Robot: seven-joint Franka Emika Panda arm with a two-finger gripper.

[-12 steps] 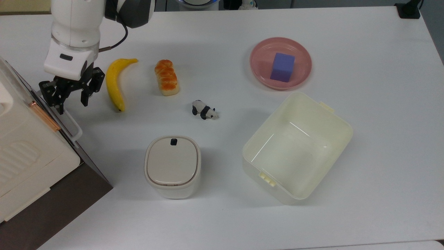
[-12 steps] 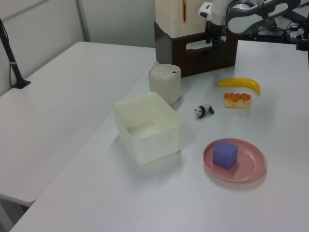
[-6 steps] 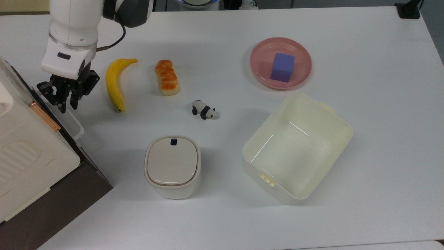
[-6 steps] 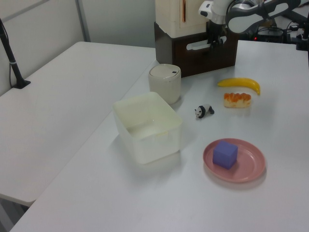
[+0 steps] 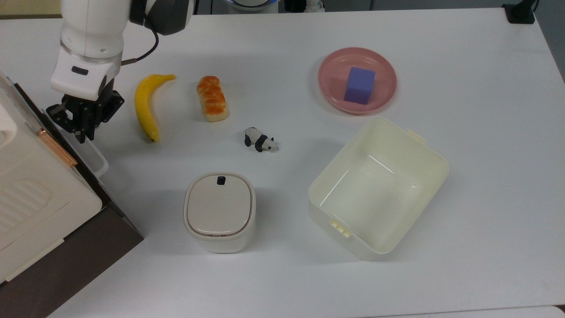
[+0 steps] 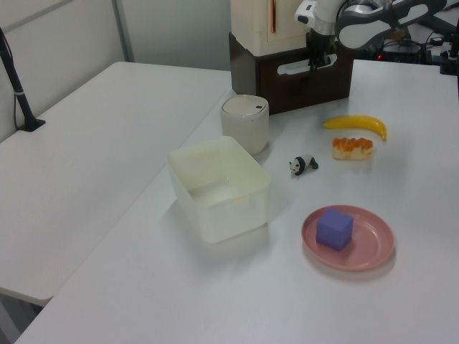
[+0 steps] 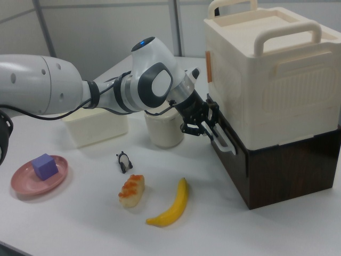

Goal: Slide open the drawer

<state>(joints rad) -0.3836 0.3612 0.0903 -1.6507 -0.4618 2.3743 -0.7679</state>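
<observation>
Up at the left edge of the top view: black gripper on the white arm, pointing down, fingers pinched shut on the far end of the white loop handle. Same grip near the middle of the right view, gripper hugging the top end of the handle. At the top of the left view, gripper right at the dark drawer, handle sticking out from its front. Drawer front looking flush with the brown cabinet, tucked under the big white box with a copper strip.

Just beside the gripper on the white table: yellow banana. Next along, a little bread loaf. Toward the middle, a tiny toy panda. Lower down, a white bin with its lid on. On the right, an open cream tub, and above it a pink plate with a purple block sitting on it.
</observation>
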